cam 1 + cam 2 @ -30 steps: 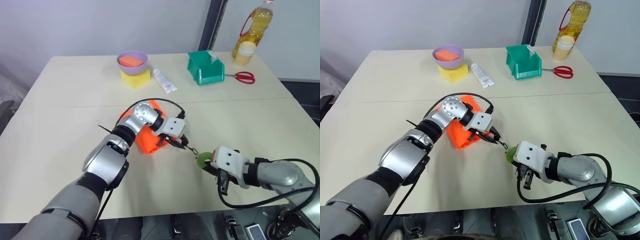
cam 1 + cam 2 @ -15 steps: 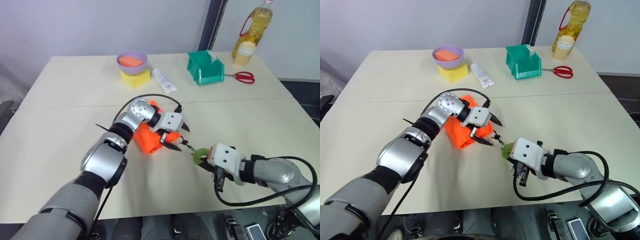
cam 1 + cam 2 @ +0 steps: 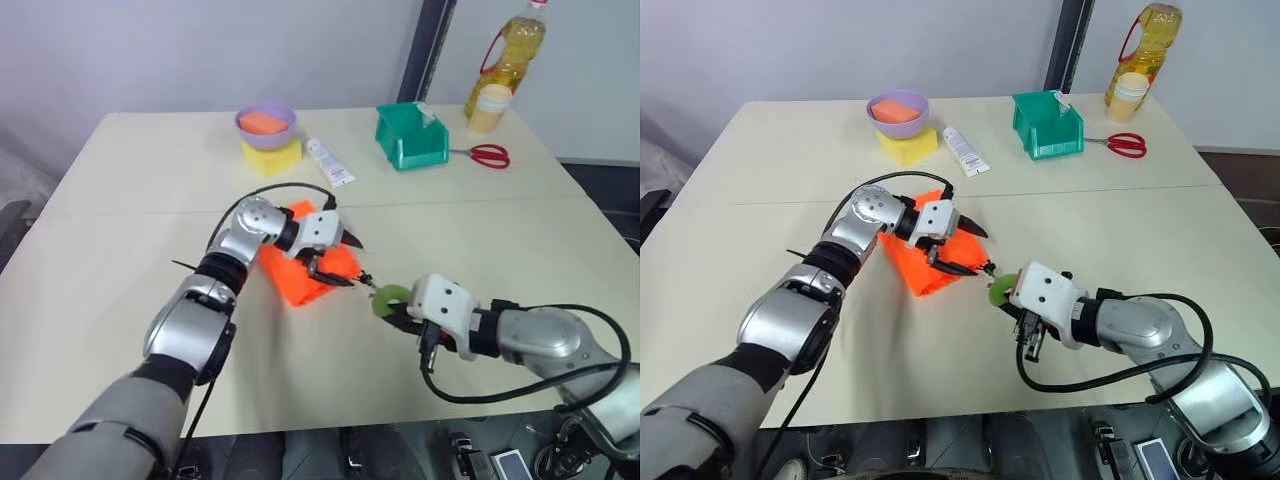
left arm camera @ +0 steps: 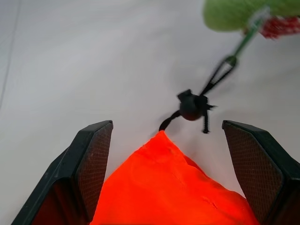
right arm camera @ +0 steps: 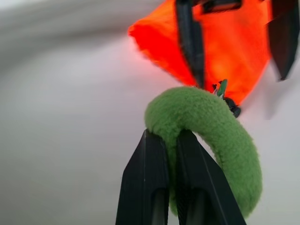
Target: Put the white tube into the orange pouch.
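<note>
We see the orange pouch (image 3: 318,270) lying on the surface (image 3: 130,200), soft and limp, best taken at a fabric edge near its mouth. Our left claw (image 4: 180,176) hangs spread wide over its corner, gripping nothing. Our right claw (image 5: 170,145) is pinched on the green ring (image 5: 211,136) at the cord (image 4: 213,77) end

Even, soft overhead light, no glare. Faint shadows under both arms on the table (image 3: 120,200). Head views sharp. Wrist views blurred: green ring (image 5: 211,136) soft, orange pouch (image 5: 225,42) overexposed and glowing.
</note>
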